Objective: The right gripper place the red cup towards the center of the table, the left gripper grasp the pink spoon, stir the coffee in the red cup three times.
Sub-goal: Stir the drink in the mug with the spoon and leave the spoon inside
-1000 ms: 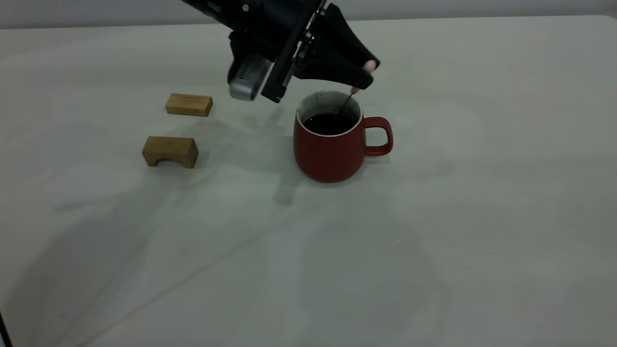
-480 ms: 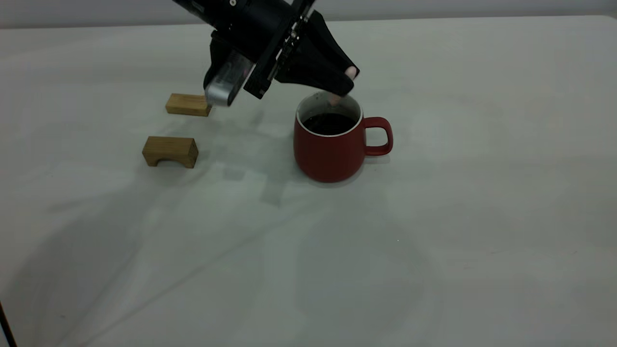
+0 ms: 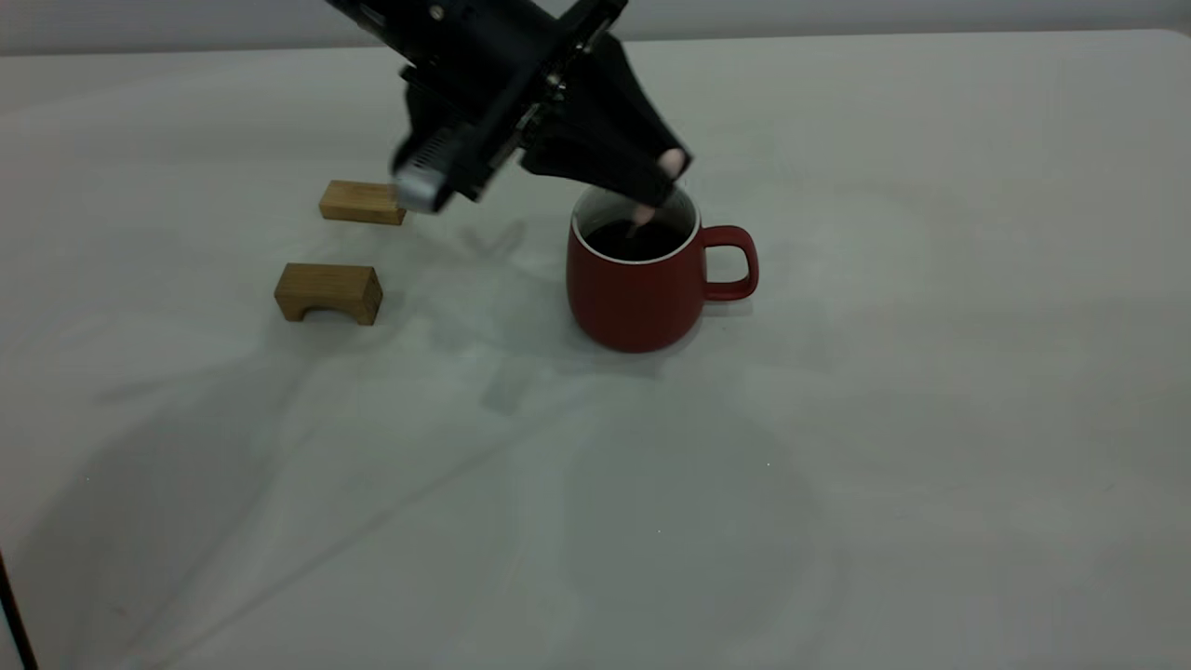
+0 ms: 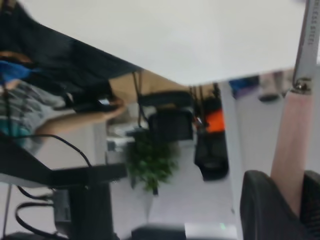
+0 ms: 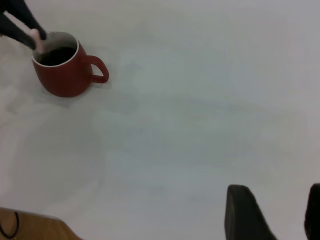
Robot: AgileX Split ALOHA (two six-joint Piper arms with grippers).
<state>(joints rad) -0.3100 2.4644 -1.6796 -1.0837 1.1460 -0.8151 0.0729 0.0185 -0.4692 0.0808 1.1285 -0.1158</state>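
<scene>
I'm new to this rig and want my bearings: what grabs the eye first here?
The red cup of dark coffee stands mid-table. Above it the left gripper hangs, jaws shut on the pink spoon, which dips into the cup. Two wooden blocks sit off to the cup's left in the exterior view.

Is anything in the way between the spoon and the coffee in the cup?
Nothing visible. The left gripper holds the spoon right over the red cup, its lower end down inside the open mouth at the coffee. The two wooden blocks sit off to the side, clear of it.
</scene>
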